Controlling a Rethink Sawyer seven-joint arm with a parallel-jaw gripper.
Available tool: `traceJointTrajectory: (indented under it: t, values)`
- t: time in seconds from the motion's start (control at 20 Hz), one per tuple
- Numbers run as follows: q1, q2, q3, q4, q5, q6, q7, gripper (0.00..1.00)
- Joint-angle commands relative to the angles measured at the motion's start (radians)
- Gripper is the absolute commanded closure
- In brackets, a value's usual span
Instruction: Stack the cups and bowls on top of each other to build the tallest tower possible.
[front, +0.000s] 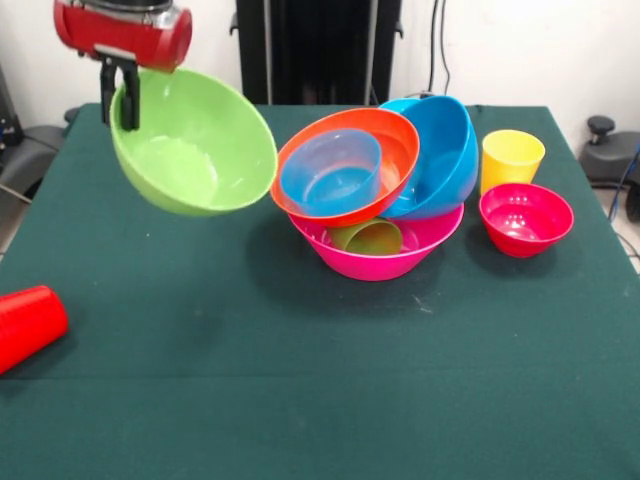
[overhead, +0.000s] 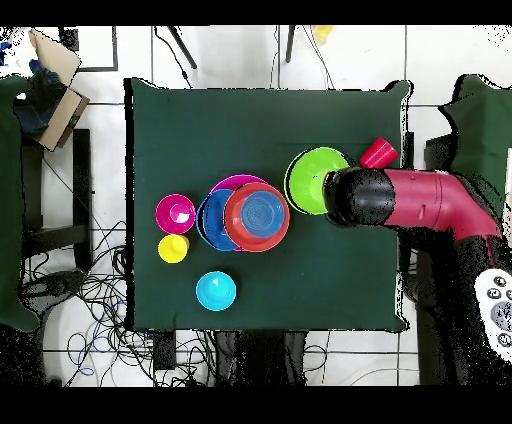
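My gripper (front: 120, 108) is shut on the rim of the lime green bowl (front: 195, 145) and holds it tilted in the air, left of the tower. The tower's base is the pink bowl (front: 380, 255), with the green cup (front: 368, 237) lying inside. On it lean the orange bowl (front: 390, 165), holding the small translucent blue bowl (front: 330, 172), and the large blue bowl (front: 440, 155). The yellow cup (front: 512, 158) and the magenta-red bowl (front: 525, 218) stand to the right. The red cup (front: 28, 325) lies on its side at the left. The cyan bowl (overhead: 216, 291) shows whole only in the overhead view.
The green tablecloth (front: 300, 400) covers the table. In the overhead view the red arm (overhead: 430, 200) reaches in from the right over the lime green bowl (overhead: 315, 180), with the red cup (overhead: 378, 153) beside it. Cables and a cardboard box (overhead: 55, 95) lie on the floor.
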Motion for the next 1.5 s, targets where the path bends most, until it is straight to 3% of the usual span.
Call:
traceJointTrajectory:
  t: [0.05,0.35,0.75,1.5]
  values:
    - [0.07,-0.014,0.081,-0.134,0.021,0.209,-0.172,1.0]
    - [0.136,0.005,0.051,-0.189,-0.005,0.244,-0.085,1.0]
    - [0.232,0.007,-0.001,-0.182,-0.013,0.233,0.022,1.0]
    - [0.278,0.001,-0.059,-0.114,0.0,0.128,0.068,1.0]
